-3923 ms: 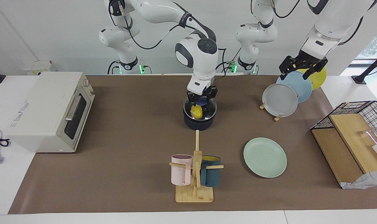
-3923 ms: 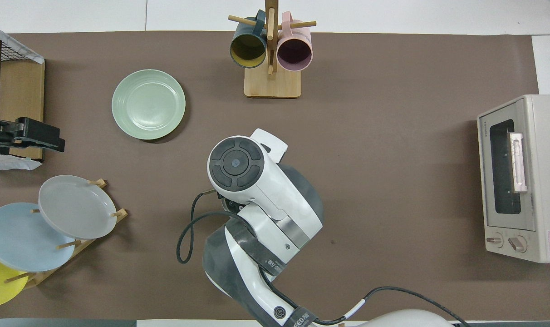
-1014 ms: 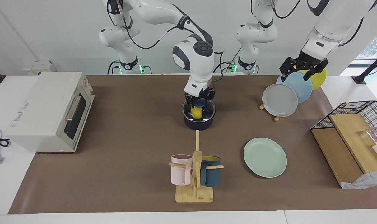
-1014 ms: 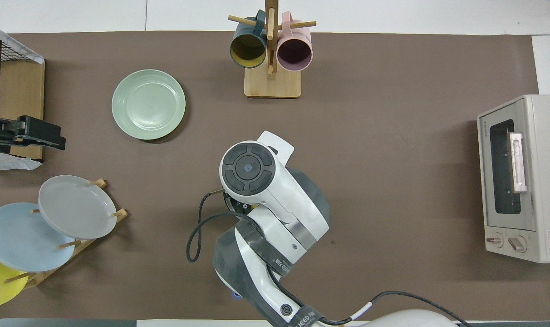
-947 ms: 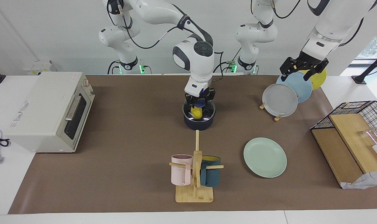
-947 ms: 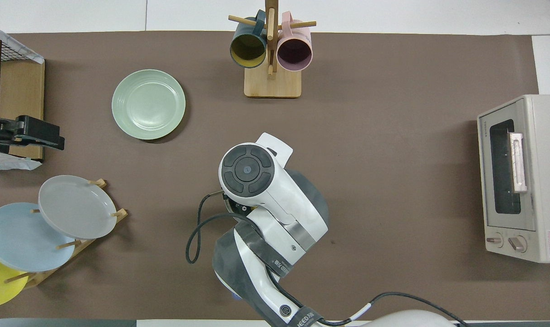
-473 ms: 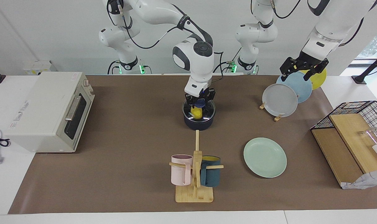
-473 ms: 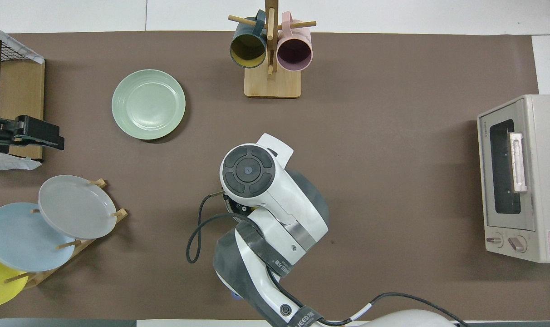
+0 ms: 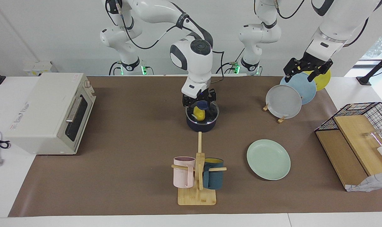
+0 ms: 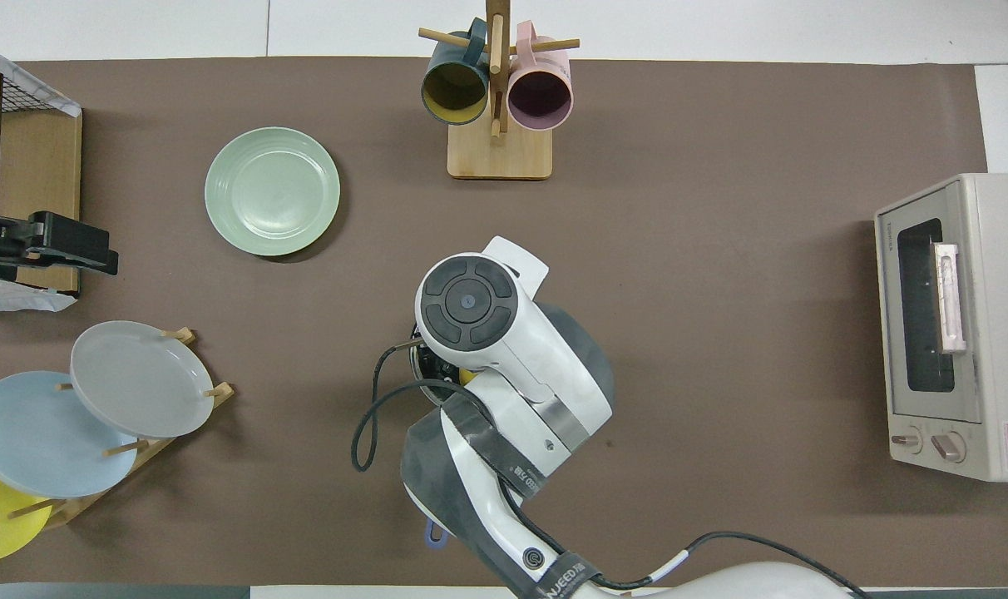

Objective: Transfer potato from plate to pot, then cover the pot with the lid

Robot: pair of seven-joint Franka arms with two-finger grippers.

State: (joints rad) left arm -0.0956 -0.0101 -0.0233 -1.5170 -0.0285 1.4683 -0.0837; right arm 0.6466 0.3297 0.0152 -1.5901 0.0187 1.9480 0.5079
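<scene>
The navy pot (image 9: 201,125) stands mid-table, nearer to the robots than the mug stand. The glass lid (image 9: 210,114) sits on it, its blue knob (image 9: 203,104) up. The yellow potato (image 9: 199,114) shows through the glass inside the pot. My right gripper (image 9: 199,100) is open just above the lid, off-centre from the knob toward the oven's end. In the overhead view the right arm hides the pot except its handle end (image 10: 433,533), part of its rim and a sliver of potato (image 10: 466,376). The mint-green plate (image 9: 268,159) (image 10: 272,190) lies bare toward the left arm's end. My left gripper (image 9: 307,68) (image 10: 51,246) waits near the plate rack.
A mug stand (image 9: 197,176) with a pink and a teal mug is farther from the robots than the pot. A toaster oven (image 9: 49,110) stands at the right arm's end. A rack of upright plates (image 9: 285,101) and a wire basket with boards (image 9: 355,132) are at the left arm's end.
The right gripper has come off the knob and shifted a little toward the oven's end. The lid stays on the pot. The left arm has not moved.
</scene>
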